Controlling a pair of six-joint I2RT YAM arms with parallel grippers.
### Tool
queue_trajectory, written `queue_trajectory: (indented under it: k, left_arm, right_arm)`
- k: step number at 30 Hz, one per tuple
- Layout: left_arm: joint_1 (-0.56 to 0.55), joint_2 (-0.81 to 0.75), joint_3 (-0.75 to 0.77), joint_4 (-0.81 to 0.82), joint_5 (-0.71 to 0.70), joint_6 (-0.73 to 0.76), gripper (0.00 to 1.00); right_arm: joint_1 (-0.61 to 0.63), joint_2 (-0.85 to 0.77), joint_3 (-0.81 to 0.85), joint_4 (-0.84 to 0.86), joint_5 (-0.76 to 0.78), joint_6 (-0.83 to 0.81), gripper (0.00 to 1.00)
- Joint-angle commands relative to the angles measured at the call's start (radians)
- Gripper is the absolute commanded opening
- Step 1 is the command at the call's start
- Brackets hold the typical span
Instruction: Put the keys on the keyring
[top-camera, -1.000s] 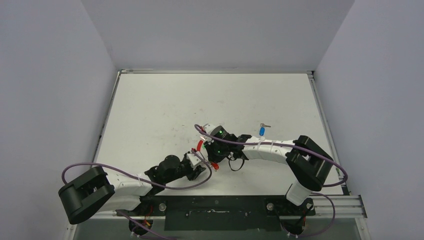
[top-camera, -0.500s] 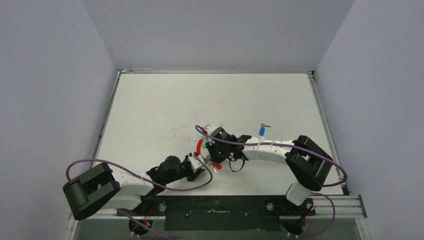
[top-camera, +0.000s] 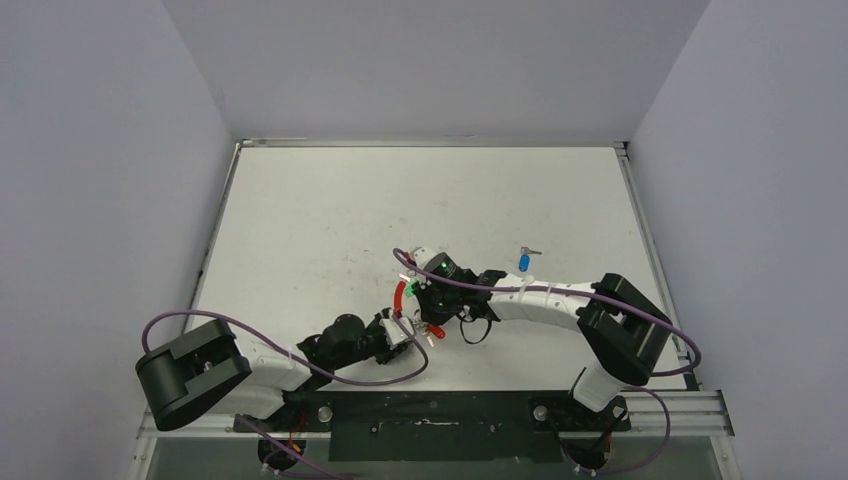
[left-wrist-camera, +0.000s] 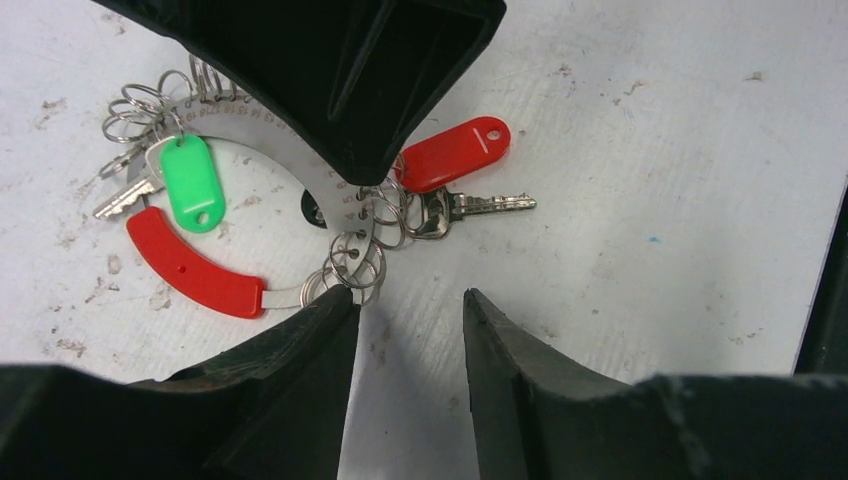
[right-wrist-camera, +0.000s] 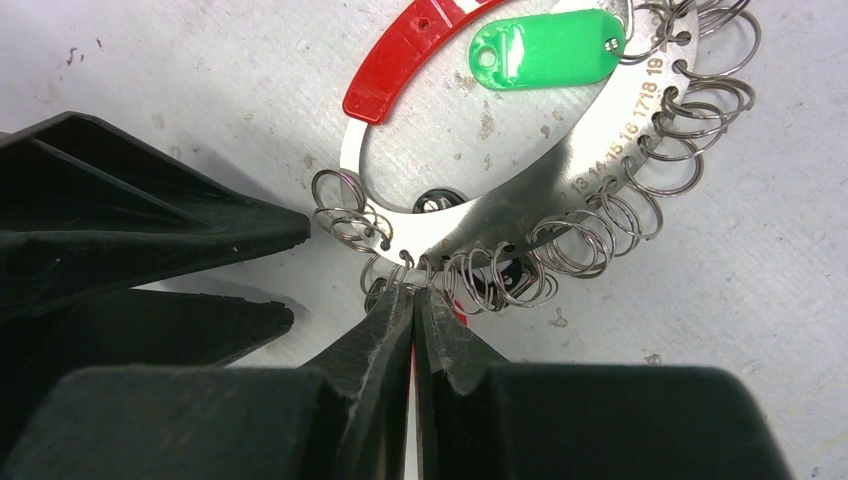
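The keyring (right-wrist-camera: 590, 160) is a flat silvery numbered band with a red curved section (left-wrist-camera: 195, 272) and several small wire rings. It lies on the table between the two grippers (top-camera: 400, 296). The green key (left-wrist-camera: 188, 183) hangs on it and also shows in the right wrist view (right-wrist-camera: 548, 48). A red-headed key (left-wrist-camera: 452, 155) hangs from its small rings. My right gripper (right-wrist-camera: 411, 290) is shut on the band's edge among the rings. My left gripper (left-wrist-camera: 407, 295) is open, its left fingertip against the small rings. The blue key (top-camera: 523, 263) lies alone to the right.
The white table (top-camera: 330, 220) is scuffed and walled by grey panels. A metal rail (top-camera: 660, 405) runs along the near edge. Purple cables (top-camera: 200, 325) loop off both arms. The left gripper's fingers (right-wrist-camera: 150, 235) sit close to the left of the right gripper.
The left arm's elbow has shifted to the right and its open gripper has turned a little in place by the keyring. The right gripper has kept its hold, almost still.
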Motion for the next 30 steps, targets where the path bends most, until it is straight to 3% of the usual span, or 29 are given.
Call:
queue_trajectory:
  k: [1,12,23,30]
  left_arm:
    - [-0.010,-0.048,0.007,0.055,-0.029,0.026,0.41]
    - [-0.017,-0.088,-0.004,0.026,-0.066,0.030,0.41]
    - [-0.014,-0.167,0.046,-0.151,-0.200,-0.134,0.47]
    - [0.022,-0.228,0.081,-0.279,-0.225,-0.267,0.51]
  right_arm:
    - [-0.012,-0.062,-0.015,0.043,-0.021,0.035,0.05]
    - [-0.114,-0.119,-0.065,0.104,-0.110,0.086,0.08]
    - [-0.234,-0.101,-0.076,0.127,-0.097,0.146,0.53]
    - [-0.254,0.008,-0.028,0.152,-0.161,0.147,0.55]
